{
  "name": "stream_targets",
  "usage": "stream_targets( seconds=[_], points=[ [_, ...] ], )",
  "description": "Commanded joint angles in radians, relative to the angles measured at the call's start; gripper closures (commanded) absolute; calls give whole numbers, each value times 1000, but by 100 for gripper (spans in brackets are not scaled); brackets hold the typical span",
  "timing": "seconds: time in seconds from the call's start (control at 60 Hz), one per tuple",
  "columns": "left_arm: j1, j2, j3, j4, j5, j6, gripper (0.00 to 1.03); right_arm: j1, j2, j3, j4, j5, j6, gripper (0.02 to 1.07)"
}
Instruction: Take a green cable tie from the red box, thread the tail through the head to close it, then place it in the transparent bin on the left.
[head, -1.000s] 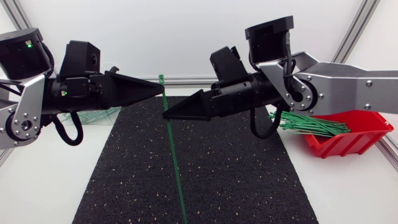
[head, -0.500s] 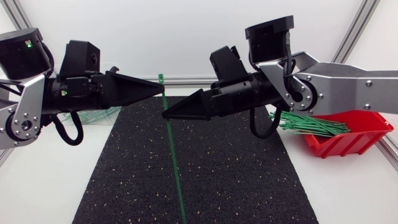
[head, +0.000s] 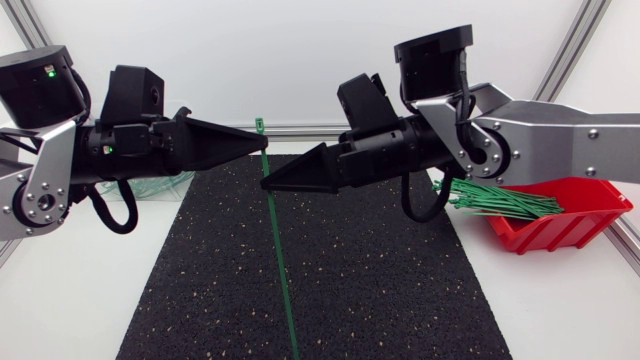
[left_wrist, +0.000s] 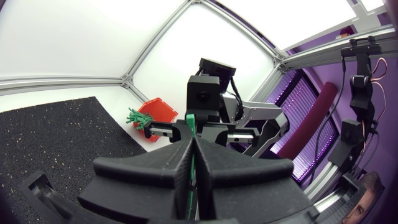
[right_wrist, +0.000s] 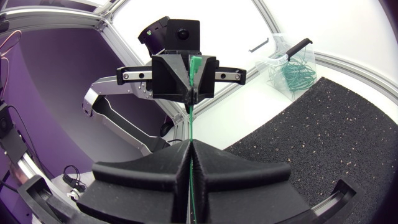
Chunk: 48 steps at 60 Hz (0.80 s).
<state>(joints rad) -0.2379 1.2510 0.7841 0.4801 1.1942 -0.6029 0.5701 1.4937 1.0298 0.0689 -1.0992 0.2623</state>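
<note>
Head view: the left claw (head: 261, 144) is pinching the green cable tie (head: 281, 262) just below its head. The right claw (head: 267, 184) is clamping the strap slightly lower, over the black mat (head: 400, 280), with the red box (head: 575, 225) sitting well apart.

Left wrist view: both fingers are pressing the strap.

Right wrist view: likewise, with the transparent bin (right_wrist: 289, 62) beyond.

With both grips near the head, I judge the long free tail is risking missing the slot.
</note>
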Motion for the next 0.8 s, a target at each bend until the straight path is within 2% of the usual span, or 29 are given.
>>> stream_targets(
  seconds=[0.0,0.3,0.417,0.483,0.517,0.633,0.733,0.783],
  points=[
    [-11,14,-16,14,-8,-21,100,4,22,-25,12,5,28,101],
    [-14,13,-16,11,-27,-21,100,1,22,-25,16,22,25,98],
    [-12,14,-16,8,-30,-21,100,-6,20,-22,12,29,23,77],
    [-9,14,-14,3,-35,-21,100,-18,16,-17,5,27,17,53],
    [-8,14,-14,3,-36,-18,100,-27,13,-11,-7,27,9,46],
    [5,10,-13,-6,-36,-11,100,-69,2,16,-106,32,-55,29],
    [20,8,-8,-32,-39,12,100,-104,-3,52,-219,50,-138,27],
    [28,7,-3,-55,-44,35,100,-107,2,81,-316,105,-227,21]
  ],
)
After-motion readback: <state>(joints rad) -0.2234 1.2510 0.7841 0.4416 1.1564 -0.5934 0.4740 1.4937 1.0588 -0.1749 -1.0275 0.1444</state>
